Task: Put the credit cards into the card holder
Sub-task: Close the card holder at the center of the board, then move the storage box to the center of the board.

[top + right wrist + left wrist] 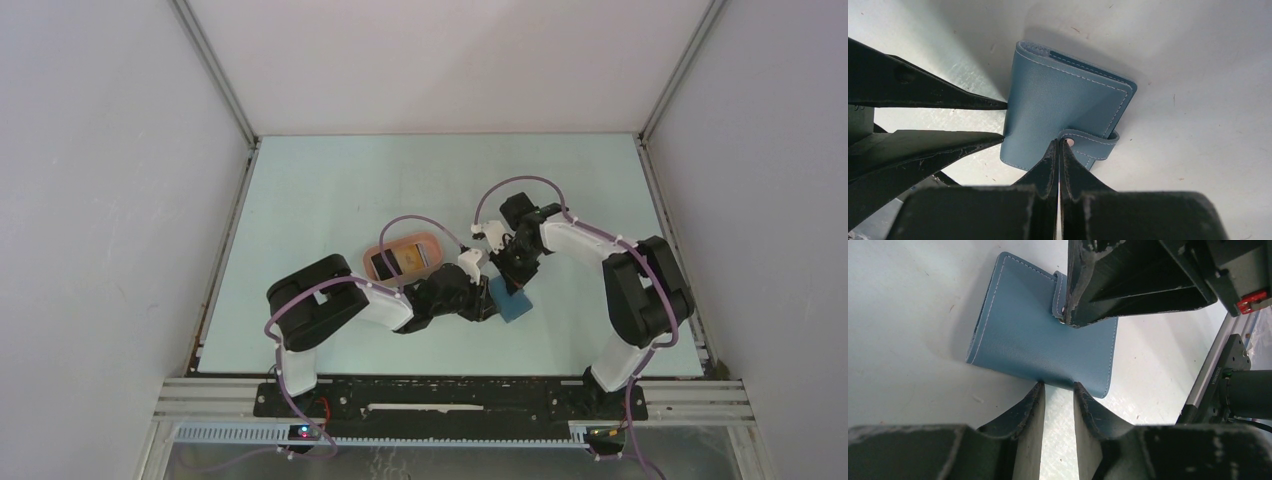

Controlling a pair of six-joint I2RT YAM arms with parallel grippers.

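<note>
The right claw [1058, 141] is pressed shut, its two fingers flush together. Its tips touch the end of the strap [1089, 140] on the card holder [1058, 102], right at the small metal snap [1069, 142]. Whether the tips pinch the strap or only press on it cannot be told.

The left claw [1059, 386] stands narrowly open, with a strip of worktop showing between its fingers. Both tips rest against one edge of the card holder, on the side opposite the strap, and they do not close on it.

The card holder is blue with pale stitching along its borders. It lies closed on the worktop [330, 190], with the strap wrapped over its open edge, and it sits between the two claws near the middle of the worktop.

Just to its left and a little farther back is a pink oval tray [405, 236]. The credit cards lie in it, a black card [383, 263] beside a yellow-orange card [410, 258]. Any print on them is too small to read.
</note>
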